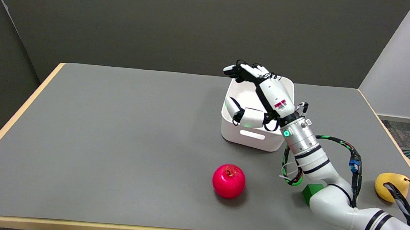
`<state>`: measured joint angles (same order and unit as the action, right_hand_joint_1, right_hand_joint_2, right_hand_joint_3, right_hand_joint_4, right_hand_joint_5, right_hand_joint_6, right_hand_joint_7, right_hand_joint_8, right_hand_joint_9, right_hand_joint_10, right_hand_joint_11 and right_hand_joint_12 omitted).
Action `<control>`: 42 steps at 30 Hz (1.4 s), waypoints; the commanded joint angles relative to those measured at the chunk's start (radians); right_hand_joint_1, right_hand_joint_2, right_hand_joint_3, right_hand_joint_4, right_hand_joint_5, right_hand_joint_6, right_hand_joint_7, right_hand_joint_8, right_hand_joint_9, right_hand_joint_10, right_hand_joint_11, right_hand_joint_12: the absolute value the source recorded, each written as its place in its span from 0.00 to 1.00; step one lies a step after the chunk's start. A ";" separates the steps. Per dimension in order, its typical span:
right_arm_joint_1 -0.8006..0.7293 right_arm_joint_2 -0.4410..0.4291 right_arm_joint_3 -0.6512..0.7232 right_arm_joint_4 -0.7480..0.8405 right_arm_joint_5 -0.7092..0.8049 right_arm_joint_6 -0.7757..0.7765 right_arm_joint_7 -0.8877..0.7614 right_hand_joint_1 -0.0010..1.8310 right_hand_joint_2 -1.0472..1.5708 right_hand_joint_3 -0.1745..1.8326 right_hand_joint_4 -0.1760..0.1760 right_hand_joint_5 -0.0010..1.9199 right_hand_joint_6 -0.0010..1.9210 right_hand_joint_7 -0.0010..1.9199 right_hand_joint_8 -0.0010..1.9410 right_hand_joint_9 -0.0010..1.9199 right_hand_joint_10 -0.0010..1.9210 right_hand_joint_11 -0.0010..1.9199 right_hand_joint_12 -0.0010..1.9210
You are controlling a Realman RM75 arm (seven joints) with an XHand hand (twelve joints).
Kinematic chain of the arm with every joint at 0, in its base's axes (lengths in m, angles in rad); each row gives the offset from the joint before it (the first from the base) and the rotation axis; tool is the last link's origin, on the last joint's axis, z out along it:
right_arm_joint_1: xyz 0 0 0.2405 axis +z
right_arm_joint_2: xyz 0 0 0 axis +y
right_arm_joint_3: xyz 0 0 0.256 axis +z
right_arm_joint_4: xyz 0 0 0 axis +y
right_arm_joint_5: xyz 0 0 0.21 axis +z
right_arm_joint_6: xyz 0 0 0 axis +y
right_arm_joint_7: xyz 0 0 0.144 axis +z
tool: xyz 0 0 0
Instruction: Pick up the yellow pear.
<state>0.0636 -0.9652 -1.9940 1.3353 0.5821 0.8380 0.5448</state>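
The yellow pear (389, 185) lies on its side near the table's right edge, partly behind a black cable of my right arm. My right hand (258, 93) hovers over the white bin (252, 137), far to the left of the pear and further back. Its fingers are spread apart and nothing is in them. The thumb points left above the bin's front rim.
A red apple (228, 181) sits on the grey table in front of the bin. A green block (311, 192) shows from under my right forearm. The table's wooden edge (403, 152) runs close to the right of the pear.
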 commanded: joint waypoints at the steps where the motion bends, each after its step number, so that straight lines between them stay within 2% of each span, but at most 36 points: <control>1: -0.134 0.073 -0.017 0.131 0.071 0.020 -0.007 0.32 0.68 0.55 0.70 0.20 0.38 0.27 0.31 0.24 0.55 0.11 0.73; 8: -0.296 0.080 0.045 0.233 0.072 0.060 -0.008 0.33 0.67 0.54 0.67 0.20 0.38 0.27 0.31 0.24 0.56 0.09 0.72; 13: -0.380 0.062 0.039 0.286 0.069 0.152 -0.050 0.33 0.68 0.54 0.66 0.20 0.38 0.27 0.31 0.24 0.57 0.11 0.75; 28: -0.432 0.056 -0.072 0.345 0.033 0.208 -0.070 0.32 0.68 0.52 0.62 0.19 0.36 0.26 0.30 0.23 0.57 0.13 0.76; 32: -0.518 0.053 -0.072 0.325 0.041 0.316 -0.083 0.31 0.68 0.52 0.58 0.19 0.35 0.25 0.30 0.21 0.56 0.13 0.76; 36: -0.602 0.051 -0.075 0.282 0.042 0.501 -0.085 0.30 0.68 0.52 0.52 0.18 0.33 0.25 0.30 0.20 0.56 0.12 0.75; 42: -0.657 0.050 -0.110 0.214 0.069 0.766 -0.127 0.30 0.68 0.51 0.50 0.18 0.33 0.24 0.29 0.19 0.55 0.11 0.74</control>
<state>-0.3835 -0.9095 -2.0455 1.6327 0.6271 1.1204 0.4784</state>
